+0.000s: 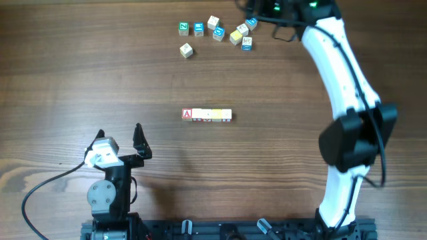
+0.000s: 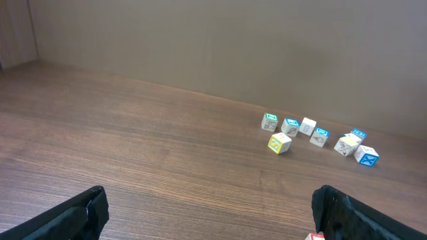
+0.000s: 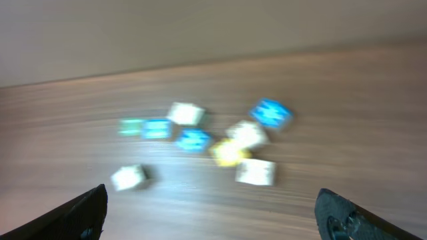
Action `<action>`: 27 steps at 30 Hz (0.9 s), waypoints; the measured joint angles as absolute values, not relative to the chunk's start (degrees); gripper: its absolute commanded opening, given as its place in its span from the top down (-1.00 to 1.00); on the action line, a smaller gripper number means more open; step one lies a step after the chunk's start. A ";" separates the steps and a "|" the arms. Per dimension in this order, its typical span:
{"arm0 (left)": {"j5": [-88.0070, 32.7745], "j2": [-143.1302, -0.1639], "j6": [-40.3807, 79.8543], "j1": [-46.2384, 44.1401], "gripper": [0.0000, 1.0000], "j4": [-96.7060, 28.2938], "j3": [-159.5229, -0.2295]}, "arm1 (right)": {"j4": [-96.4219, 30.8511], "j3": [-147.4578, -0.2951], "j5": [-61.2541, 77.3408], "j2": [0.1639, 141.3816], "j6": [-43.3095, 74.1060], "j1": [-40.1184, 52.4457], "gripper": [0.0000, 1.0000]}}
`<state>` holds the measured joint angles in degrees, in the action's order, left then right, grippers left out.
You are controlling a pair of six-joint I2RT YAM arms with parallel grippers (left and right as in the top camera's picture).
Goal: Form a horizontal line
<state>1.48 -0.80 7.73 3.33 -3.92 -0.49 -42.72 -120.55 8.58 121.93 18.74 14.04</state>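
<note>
Overhead, the horizontal line of five letter cubes lay near the middle of the wooden desk, cubes touching side to side, the red "A" at its left end. The loose cubes sat scattered well apart from it near the far edge, with the white right arm reaching beside them. The left tool rested near the front edge, spread and empty. From the left wrist, its fingers stood wide at the lower corners, the loose cubes far ahead. From the right wrist, badly blurred, the right tool was spread wide, pinching nothing, the loose cubes just ahead.
</note>
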 measured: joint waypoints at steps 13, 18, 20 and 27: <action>1.48 -0.80 7.73 3.33 -1.00 -3.92 -0.49 | -43.62 -120.66 8.73 98.87 18.74 17.82 -0.99; 1.50 -0.80 7.73 3.33 -1.00 -3.92 -0.47 | -43.24 -115.18 8.73 92.31 18.74 15.18 -1.00; 1.50 -0.80 7.73 3.33 -1.00 -3.92 -0.47 | -43.22 -107.33 8.73 88.71 18.74 14.70 -0.99; 1.52 -0.80 7.70 3.33 -1.00 -3.92 -0.49 | -43.59 -74.32 8.73 81.82 18.74 14.39 -0.99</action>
<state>1.52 -0.80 7.70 3.33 -3.92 -0.49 -43.59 -74.32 8.73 81.82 18.74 14.39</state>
